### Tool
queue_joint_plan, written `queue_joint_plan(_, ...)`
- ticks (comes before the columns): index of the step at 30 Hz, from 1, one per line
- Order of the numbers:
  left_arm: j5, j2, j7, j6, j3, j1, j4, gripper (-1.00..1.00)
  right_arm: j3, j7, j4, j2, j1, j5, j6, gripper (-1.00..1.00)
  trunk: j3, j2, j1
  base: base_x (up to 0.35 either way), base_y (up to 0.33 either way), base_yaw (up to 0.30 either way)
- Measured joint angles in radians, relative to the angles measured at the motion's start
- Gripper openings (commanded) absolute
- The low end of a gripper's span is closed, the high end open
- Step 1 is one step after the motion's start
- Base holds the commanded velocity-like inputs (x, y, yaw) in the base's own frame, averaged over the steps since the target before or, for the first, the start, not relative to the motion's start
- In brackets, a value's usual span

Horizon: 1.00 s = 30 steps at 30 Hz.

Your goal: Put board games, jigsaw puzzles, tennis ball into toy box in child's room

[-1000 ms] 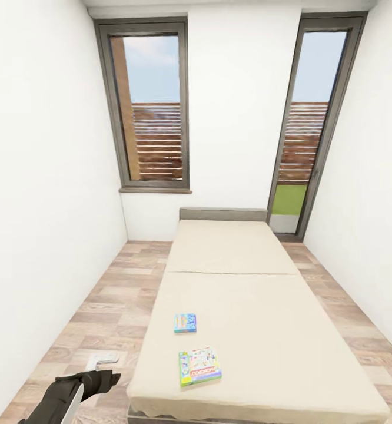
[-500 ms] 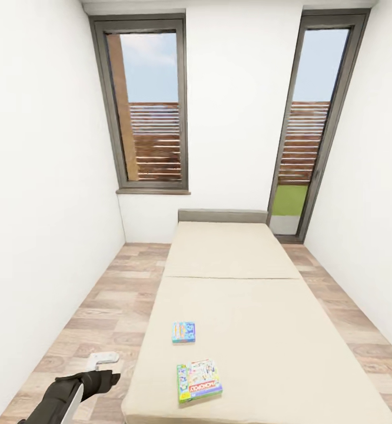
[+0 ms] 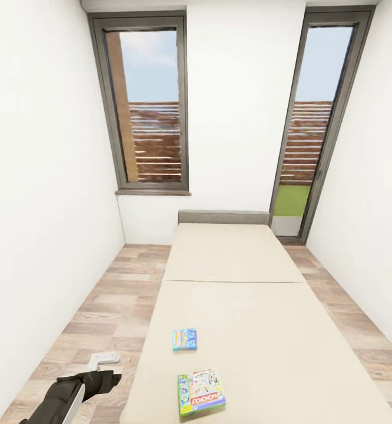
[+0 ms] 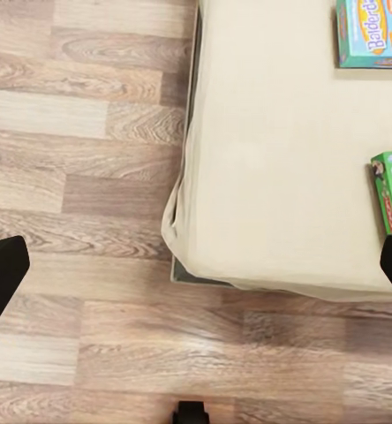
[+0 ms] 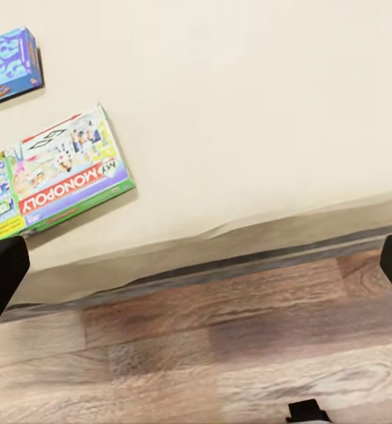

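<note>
Board games: Monopoly box [image 3: 201, 392] lower centre on bed [image 3: 266, 330] | blue box [image 3: 185, 340] beyond | left gripper [image 3: 102, 368] lower left, nearer | both grippers spread wide, empty

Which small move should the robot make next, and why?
Probably roll a little closer to the beige bed: the green Monopoly board game box and the small blue box lie near its foot, while the open left gripper hangs over floor.
</note>
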Motion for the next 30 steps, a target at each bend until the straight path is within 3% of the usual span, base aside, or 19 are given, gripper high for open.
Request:
queue_joint_plan(11,0.0,-0.002,-0.001,0.0,-0.001,0.0,0.0,1.0,0.0,0.003,-0.024,-0.005,0.0,-0.001,0.001,1.0,-0.001,0.0,0.0,0.005,0.001,0.0)
queue_joint_plan(14,0.0,-0.003,-0.001,-0.001,-0.001,0.0,0.002,1.0,0.0,0.003,-0.097,0.0,-0.003,-0.005,0.026,1.0,-0.001,0.0,0.0,0.0,0.0,0.0)
queue_joint_plan(17,0.0,-0.004,-0.001,-0.001,0.0,0.0,0.003,1.0,0.001,0.002,-0.18,0.007,-0.02,-0.011,0.1,1.0,-0.001,0.0,0.0,0.0,0.0,0.0)
queue_joint_plan(19,0.0,-0.004,-0.001,0.0,0.0,0.0,0.003,1.0,0.001,0.001,-0.248,0.01,-0.068,-0.015,0.218,1.0,-0.001,0.0,0.0,0.0,0.0,0.0)
queue_joint_plan(22,0.0,-0.004,-0.001,0.0,0.0,0.0,0.003,1.0,0.0,-0.001,-0.282,0.012,-0.144,-0.017,0.329,1.0,-0.001,0.0,0.0,0.0,0.0,0.0)
queue_joint_plan(30,0.0,-0.002,-0.001,0.004,0.003,-0.001,0.003,1.0,0.001,-0.044,-0.288,0.019,-0.29,-0.019,0.443,1.0,-0.001,0.0,0.0,0.0,0.0,0.0)
